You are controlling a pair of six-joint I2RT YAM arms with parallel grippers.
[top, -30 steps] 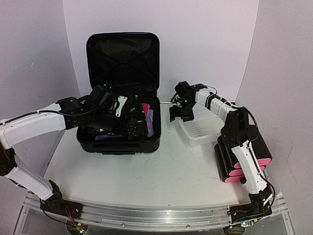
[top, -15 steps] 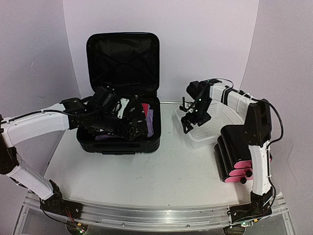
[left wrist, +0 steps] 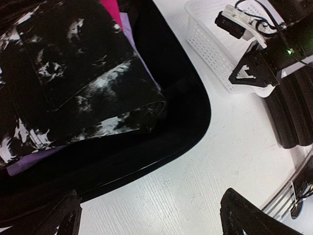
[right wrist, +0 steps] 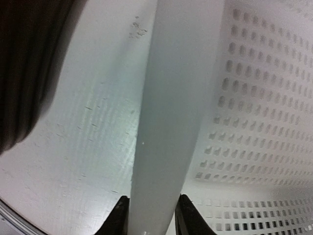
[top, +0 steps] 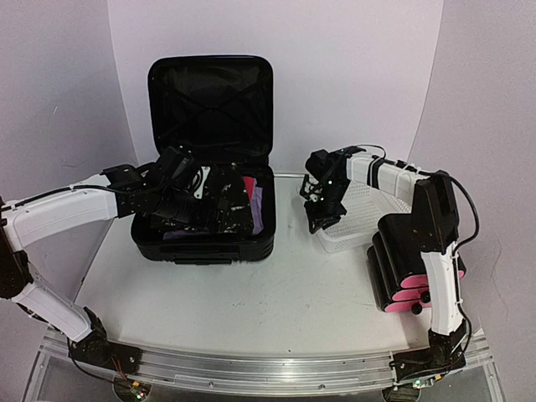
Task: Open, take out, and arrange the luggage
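Note:
The luggage (top: 209, 100) stands open on the table, lid upright against the back wall, base (left wrist: 186, 122) packed with clothes. A black-and-white patterned garment (left wrist: 73, 73) lies on top, with pink (left wrist: 111, 10) and purple (left wrist: 131, 36) cloth beside it. My left gripper (top: 224, 207) hovers over the base's right half, open (left wrist: 156, 223), with only table and the case's edge between its fingers. My right gripper (top: 322, 213) sits at the left rim of the white mesh basket (top: 362, 219). In the right wrist view it (right wrist: 152, 218) is shut on that rim (right wrist: 166, 122), a finger on each side.
A black box with pink drawer fronts (top: 404, 280) stands at the right, just in front of the basket and beside the right arm. White tabletop (top: 276, 285) lies between the luggage and the arm bases. Lilac walls close in behind and on both sides.
The right gripper has moved from above the basket to its left rim and closed on it. The left arm has barely moved.

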